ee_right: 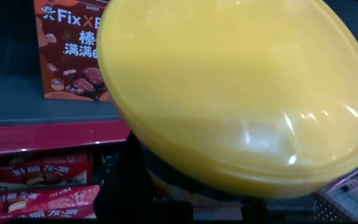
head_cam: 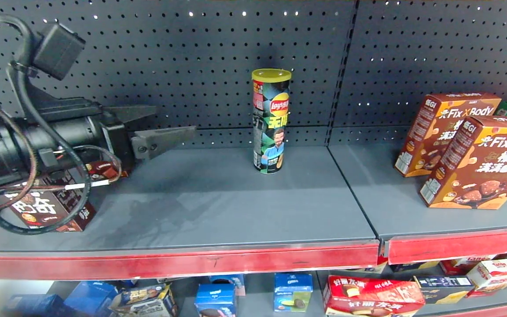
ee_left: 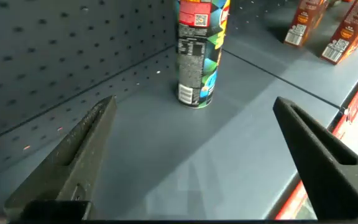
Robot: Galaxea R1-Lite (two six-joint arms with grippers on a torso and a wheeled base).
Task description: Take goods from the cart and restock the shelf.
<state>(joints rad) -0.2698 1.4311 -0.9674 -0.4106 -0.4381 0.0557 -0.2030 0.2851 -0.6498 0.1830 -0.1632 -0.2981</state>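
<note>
**Item 1, brown snack box** [head_cam: 46,211]: stands upright on the shelf [head_cam: 218,202], beneath and behind the jaws of the left gripper [head_cam: 174,118].

**Item 2, left gripper:** jaws spread wide, nothing between them, level above the shelf deck.

**Item 3, tube of crisps** [head_cam: 271,121]: stands upright straight ahead of the open jaws, well apart from their tips and near the pegboard back [head_cam: 192,66]. Judged light, with a stiff card wall that would dent under hard squeezing, a smooth, slippery wrap, and tall enough to tip easily. Best taken at mid-body, across the round.

**Item 4, open room:** bare deck all round the tube. The red front lip [head_cam: 174,262] lies to the jaws' outer side.

**Item 5, orange biscuit boxes** [head_cam: 478,163]: far beyond the tube from the jaws, standing upright.

**Item 6, second tube, yellow lid** [ee_right: 229,93]: close under the right wrist. That arm's jaws most likely grip it.
</note>
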